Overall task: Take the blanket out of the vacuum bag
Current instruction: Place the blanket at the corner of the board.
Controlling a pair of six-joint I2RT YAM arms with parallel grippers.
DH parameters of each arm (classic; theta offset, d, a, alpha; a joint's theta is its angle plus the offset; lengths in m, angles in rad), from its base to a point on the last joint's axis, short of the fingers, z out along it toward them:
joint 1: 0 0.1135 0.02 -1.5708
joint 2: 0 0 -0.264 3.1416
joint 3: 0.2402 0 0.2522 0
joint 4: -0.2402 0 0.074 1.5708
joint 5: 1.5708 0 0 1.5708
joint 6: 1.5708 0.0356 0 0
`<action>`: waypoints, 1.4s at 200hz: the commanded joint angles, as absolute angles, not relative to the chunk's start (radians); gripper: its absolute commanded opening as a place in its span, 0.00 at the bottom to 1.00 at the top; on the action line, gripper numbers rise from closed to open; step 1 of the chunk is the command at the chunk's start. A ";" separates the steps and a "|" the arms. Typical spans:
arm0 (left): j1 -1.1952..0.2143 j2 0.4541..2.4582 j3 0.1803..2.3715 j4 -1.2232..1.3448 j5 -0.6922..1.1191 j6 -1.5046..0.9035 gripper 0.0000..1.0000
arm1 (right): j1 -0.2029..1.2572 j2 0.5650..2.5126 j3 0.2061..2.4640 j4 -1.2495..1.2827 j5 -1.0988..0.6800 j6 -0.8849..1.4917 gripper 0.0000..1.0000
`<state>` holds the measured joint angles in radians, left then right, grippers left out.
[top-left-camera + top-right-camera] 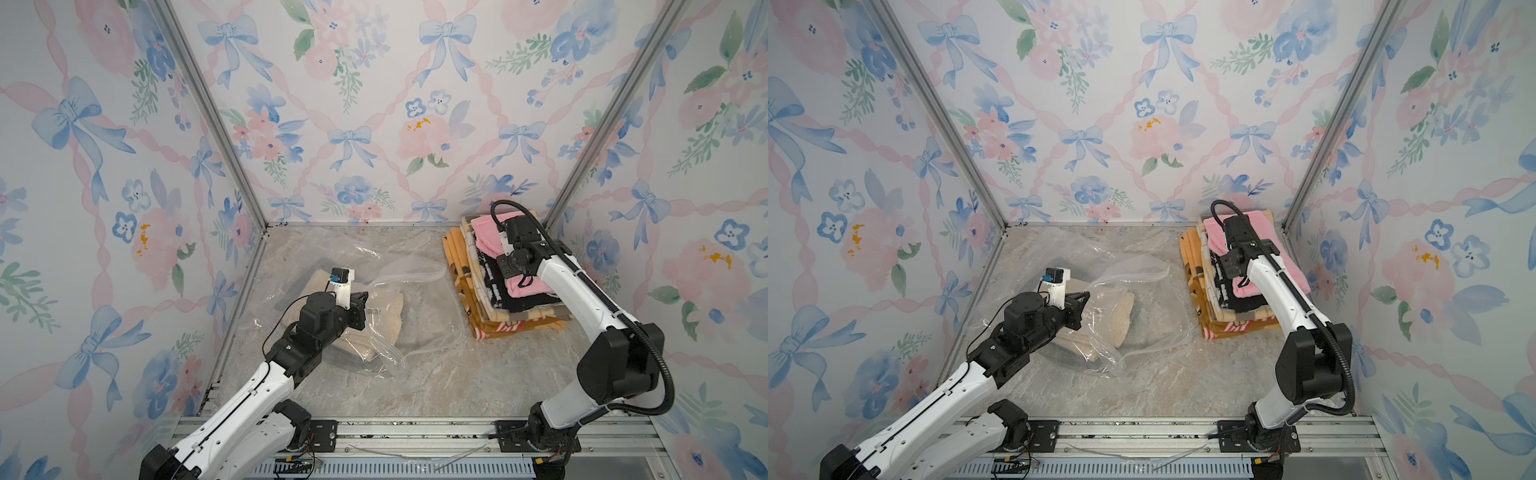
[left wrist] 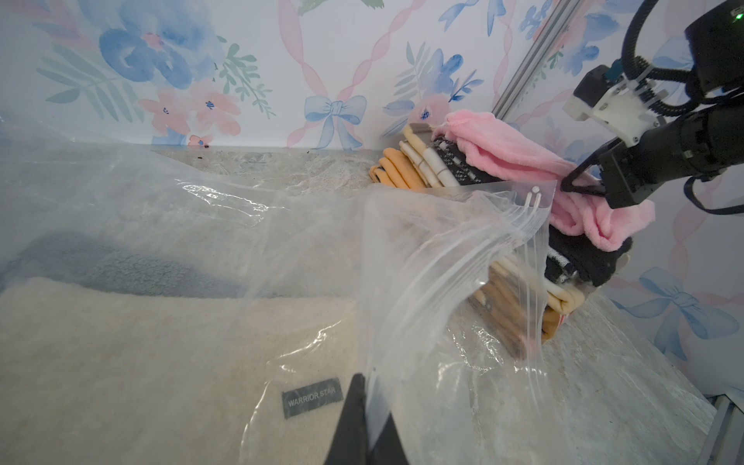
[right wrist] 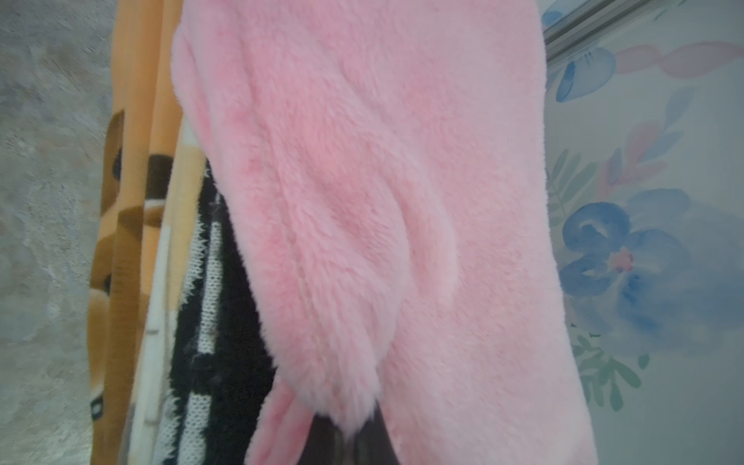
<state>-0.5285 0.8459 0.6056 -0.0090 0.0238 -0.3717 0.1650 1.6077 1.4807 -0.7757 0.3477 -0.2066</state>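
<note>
The vacuum bag [image 1: 415,266] [image 1: 1142,270] lies crumpled at the back left of the table, its zip-seal mouth [image 2: 531,213] facing the stack on the right. Inside it lies a folded beige blanket [image 1: 386,316] [image 2: 141,362] with a grey label. My left gripper [image 1: 361,297] [image 2: 368,402] is shut on the bag's upper sheet and holds it up off the blanket. My right gripper [image 2: 567,185] [image 3: 362,435] is shut on a fold of a pink blanket [image 1: 486,230] [image 3: 382,201] on top of the stack. In both top views its fingers are hidden under the wrist.
A stack of folded blankets [image 1: 469,291] [image 1: 1200,282], orange, cream and black-and-white, stands at the back right by the corner post. Floral walls close in three sides. A metal rail [image 1: 415,432] runs along the front edge.
</note>
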 commanded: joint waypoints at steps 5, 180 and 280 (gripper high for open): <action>-0.520 0.842 0.597 -0.023 0.028 -0.376 0.00 | 0.103 1.586 1.593 -0.902 0.144 -0.187 0.00; -0.521 0.843 0.581 -0.017 0.028 -0.379 0.00 | 0.205 1.685 1.727 -1.163 0.043 -0.074 0.56; -0.518 0.823 0.589 -0.040 0.001 -0.373 0.00 | 0.366 1.991 1.965 -0.914 0.462 -0.231 0.68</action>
